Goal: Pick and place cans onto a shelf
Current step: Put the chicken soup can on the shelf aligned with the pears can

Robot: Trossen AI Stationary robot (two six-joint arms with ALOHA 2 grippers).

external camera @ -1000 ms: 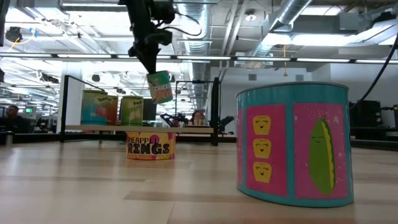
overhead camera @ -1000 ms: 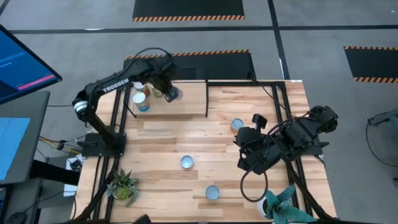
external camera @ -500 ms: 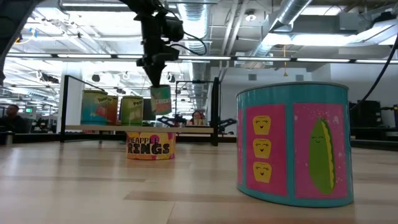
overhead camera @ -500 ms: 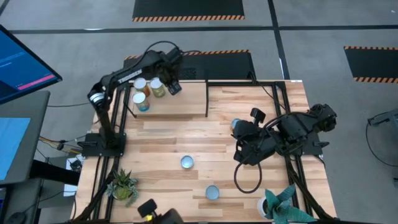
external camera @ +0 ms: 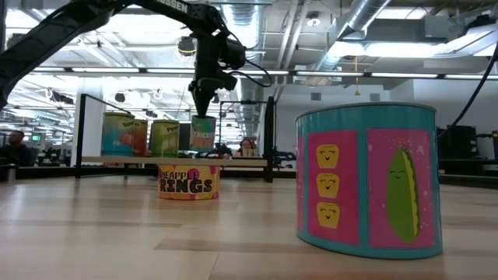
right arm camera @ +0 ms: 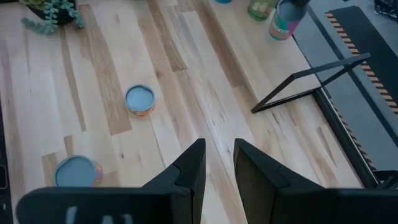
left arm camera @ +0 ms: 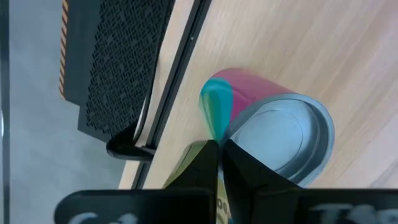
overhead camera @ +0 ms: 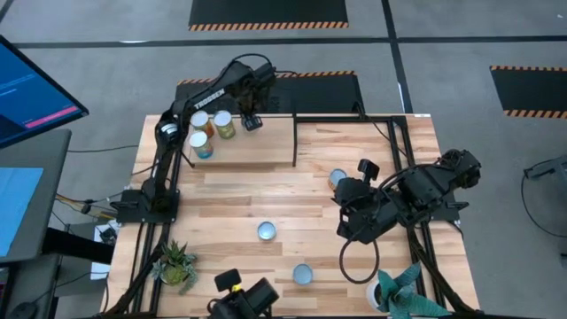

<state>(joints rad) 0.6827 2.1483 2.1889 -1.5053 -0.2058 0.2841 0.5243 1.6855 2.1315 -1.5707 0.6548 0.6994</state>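
My left gripper is over the shelf at the table's far left, shut on a pink-and-teal can that hangs just above the shelf board. Several other cans stand on the shelf's left end. More cans stand on the table. My right gripper waits open over the table's right half, with nothing between its fingers. My left gripper pinches the can's top rim between its two fingers, at one side of the silver lid. The fingers come from above, pointing down. The can hangs upright below them, close over the shelf board.
A yellow rings can stands on the table in front of the shelf, and a big teal can is close to the low camera. Potted plants stand at the near left and near right. The shelf's black frame post rises mid-table.
My left gripper has carried the can toward the table's far edge and a little right, and down toward the shelf board. Its wrist has turned, and the can, tilted a second ago, now hangs upright.
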